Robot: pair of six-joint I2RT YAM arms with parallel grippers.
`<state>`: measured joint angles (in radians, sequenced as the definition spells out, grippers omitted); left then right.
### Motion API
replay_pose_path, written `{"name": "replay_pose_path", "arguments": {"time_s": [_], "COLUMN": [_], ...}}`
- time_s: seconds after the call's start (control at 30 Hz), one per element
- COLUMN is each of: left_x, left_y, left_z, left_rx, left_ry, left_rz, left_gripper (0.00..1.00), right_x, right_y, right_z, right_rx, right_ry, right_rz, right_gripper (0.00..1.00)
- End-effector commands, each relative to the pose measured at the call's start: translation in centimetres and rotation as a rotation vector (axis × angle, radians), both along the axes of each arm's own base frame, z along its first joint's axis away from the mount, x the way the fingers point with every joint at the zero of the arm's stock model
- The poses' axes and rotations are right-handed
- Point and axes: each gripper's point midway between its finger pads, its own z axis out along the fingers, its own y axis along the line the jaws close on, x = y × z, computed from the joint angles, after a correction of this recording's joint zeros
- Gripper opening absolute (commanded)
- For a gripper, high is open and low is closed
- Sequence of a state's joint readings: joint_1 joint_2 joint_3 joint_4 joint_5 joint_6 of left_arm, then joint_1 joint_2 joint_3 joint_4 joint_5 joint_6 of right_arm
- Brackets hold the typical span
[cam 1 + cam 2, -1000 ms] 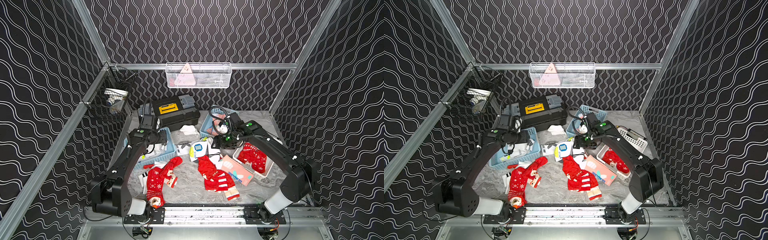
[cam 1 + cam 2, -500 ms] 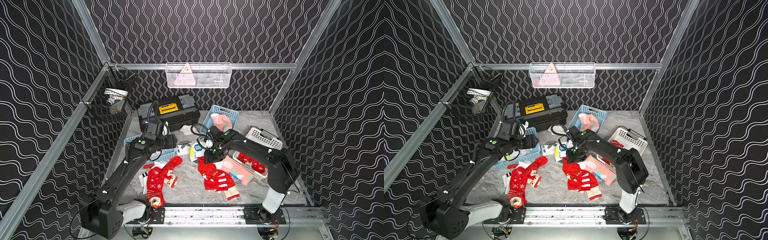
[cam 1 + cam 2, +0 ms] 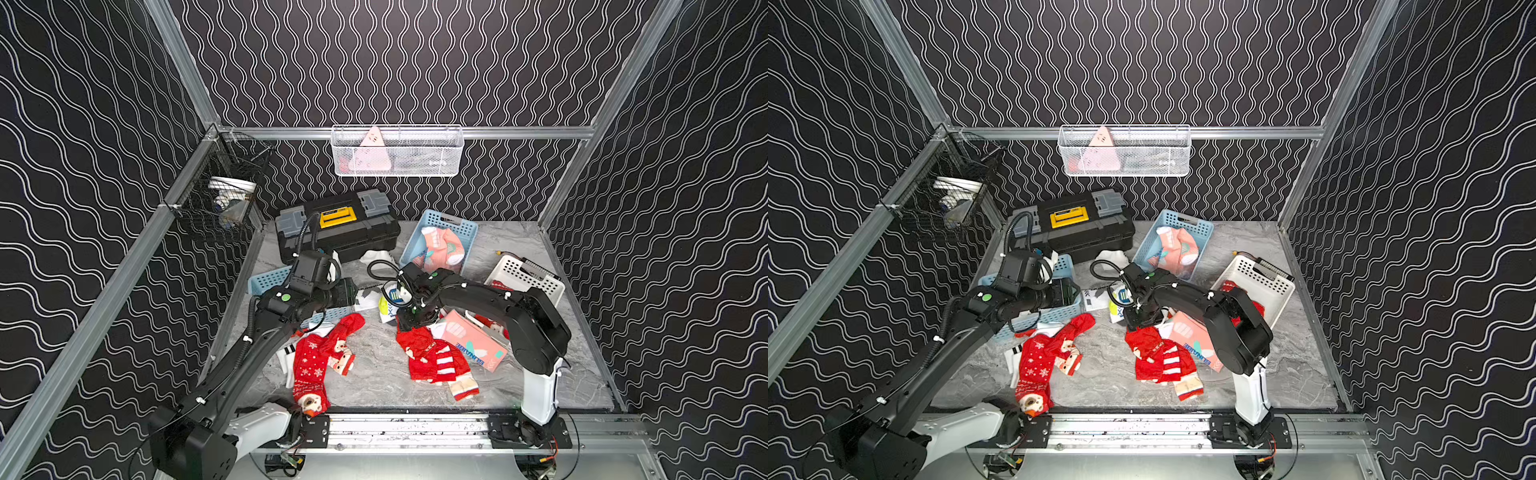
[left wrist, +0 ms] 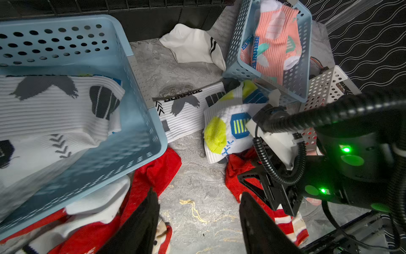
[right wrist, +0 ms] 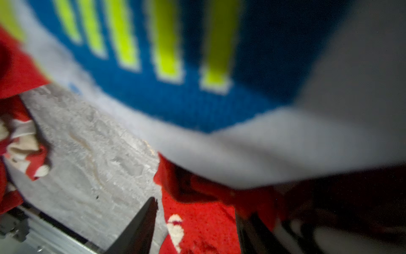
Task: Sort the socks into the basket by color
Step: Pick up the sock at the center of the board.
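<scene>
Sorting stands partway: pink socks [image 3: 440, 249] sit basketed, red socks [image 3: 428, 357] lie loose below your right claw [image 5: 196, 206], astride one, hold unclear. Your left claw [image 4: 197, 195] gapes empty.

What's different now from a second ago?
The right claw left the back blue basket of pink socks and came forward and down to the red sock at the centre, jaws apart astride it, nothing gripped. The left claw, open and empty, swung from over the left basket towards the centre. Everything else lies as before.
</scene>
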<state>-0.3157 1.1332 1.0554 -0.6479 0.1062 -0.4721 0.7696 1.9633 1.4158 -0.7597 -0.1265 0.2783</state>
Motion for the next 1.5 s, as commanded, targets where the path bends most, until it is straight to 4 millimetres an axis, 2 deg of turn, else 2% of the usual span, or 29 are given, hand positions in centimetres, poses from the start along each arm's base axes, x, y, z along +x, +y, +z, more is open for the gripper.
{"name": "replay_pose_path", "arguments": {"time_s": [0.0,0.1,0.17,0.27,0.47,0.6,0.77,0.97,1.13,1.27,1.37,1.47], "left_x": [-0.1,-0.1,-0.2,-0.1,0.1,0.3,0.5,0.7,0.8,0.9,0.9,0.9], "left_y": [0.0,-0.1,-0.2,-0.2,-0.4,-0.4,-0.4,-0.6,-0.8,-1.0,-1.1,-1.3], "left_z": [0.0,-0.1,0.0,-0.1,0.1,0.5,0.8,0.8,1.1,1.2,1.2,1.2], "left_rx": [-0.009,-0.011,-0.013,-0.012,-0.015,-0.016,-0.018,-0.022,-0.026,-0.031,-0.031,-0.029], "left_ry": [-0.005,-0.005,-0.005,-0.006,-0.016,-0.031,-0.044,-0.048,-0.058,-0.062,-0.063,-0.064], "left_rz": [0.01,0.008,0.006,0.004,-0.002,-0.004,-0.006,-0.014,-0.024,-0.032,-0.036,-0.045], "left_gripper": [0.63,0.63,0.63,0.63,0.63,0.63,0.63,0.63,0.63,0.63,0.63,0.63], "right_x": [1.1,0.8,0.5,0.1,-0.9,-2.4,-3.8,-4.2,-3.0,-1.2,0.6,2.9], "right_y": [-0.3,-0.5,-0.6,-0.5,-0.2,0.2,1.0,1.2,0.6,-0.9,-3.1,-6.3], "right_z": [-0.8,-0.9,-0.4,0.5,3.3,5.4,9.1,13.1,16.0,18.2,19.8,21.1], "right_rx": [-0.047,-0.058,-0.053,-0.037,0.003,0.055,0.159,0.222,0.245,0.256,0.259,0.282], "right_ry": [-0.066,-0.064,-0.065,-0.059,-0.052,-0.004,0.018,-0.013,-0.1,-0.163,-0.209,-0.249], "right_rz": [-0.019,-0.015,-0.011,-0.008,0.018,0.049,0.088,0.099,0.05,-0.017,-0.094,-0.197], "right_gripper": [0.46,0.31,0.13,0.0,0.0,0.0,0.0,0.0,0.0,0.0,0.0,0.0]}}
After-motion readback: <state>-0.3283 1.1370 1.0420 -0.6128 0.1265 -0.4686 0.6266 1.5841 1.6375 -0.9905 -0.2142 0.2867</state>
